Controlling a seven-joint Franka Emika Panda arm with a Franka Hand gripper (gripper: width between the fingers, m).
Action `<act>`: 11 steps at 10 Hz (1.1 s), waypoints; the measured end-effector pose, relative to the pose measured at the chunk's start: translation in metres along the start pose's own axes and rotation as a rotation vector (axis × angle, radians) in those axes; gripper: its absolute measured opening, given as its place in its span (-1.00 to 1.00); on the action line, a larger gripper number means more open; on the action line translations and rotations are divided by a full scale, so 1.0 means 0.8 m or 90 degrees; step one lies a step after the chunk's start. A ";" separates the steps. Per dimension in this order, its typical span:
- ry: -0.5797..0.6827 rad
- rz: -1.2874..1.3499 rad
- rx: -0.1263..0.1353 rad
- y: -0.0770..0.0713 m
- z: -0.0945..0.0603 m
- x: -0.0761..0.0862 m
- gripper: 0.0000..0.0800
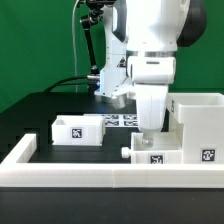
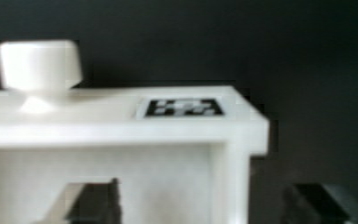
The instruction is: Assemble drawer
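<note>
We see smooth white plastic parts on a black desk (image 1: pixel 35 115). One tray (image 2: pixel 123 130) is boxy, with a rounded knob (image 2: pixel 37 65) and a square tag (image 2: pixel 185 107) on its rim. It sits right under the claw (image 2: pixel 202 195), whose dark fingers (image 2: pixel 96 200) stand apart, astride its end wall. The hollow casing (image 1: pixel 198 120) stands just beside it; the other tray (image 1: pixel 78 128) lies well apart.

White rail (image 1: pixel 100 178) edging black table (image 1: pixel 40 112)
</note>
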State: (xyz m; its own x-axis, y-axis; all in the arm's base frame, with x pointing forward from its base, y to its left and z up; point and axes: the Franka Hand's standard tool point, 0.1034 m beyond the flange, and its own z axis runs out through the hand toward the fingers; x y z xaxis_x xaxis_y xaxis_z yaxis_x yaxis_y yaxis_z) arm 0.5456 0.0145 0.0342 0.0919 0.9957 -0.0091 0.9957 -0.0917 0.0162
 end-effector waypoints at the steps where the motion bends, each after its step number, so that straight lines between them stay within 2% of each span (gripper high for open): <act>1: -0.003 0.000 -0.002 0.004 -0.014 -0.001 0.50; 2: -0.006 -0.010 -0.002 0.009 -0.022 -0.008 0.59; 3: -0.010 -0.018 0.005 0.018 -0.029 -0.023 0.59; 4: -0.014 -0.025 0.012 0.035 -0.036 -0.036 0.62; 6: -0.012 -0.044 0.012 0.057 -0.025 -0.061 0.62; 9: -0.010 -0.047 0.015 0.058 -0.021 -0.068 0.62; 10: 0.008 -0.060 0.017 0.057 -0.018 -0.077 0.62; 11: 0.032 -0.055 0.024 0.052 -0.009 -0.081 0.62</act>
State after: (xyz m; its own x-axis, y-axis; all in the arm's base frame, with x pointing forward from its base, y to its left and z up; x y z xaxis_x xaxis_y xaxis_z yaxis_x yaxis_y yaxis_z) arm 0.5810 -0.0539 0.0424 0.0059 0.9991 0.0415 0.9998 -0.0051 -0.0198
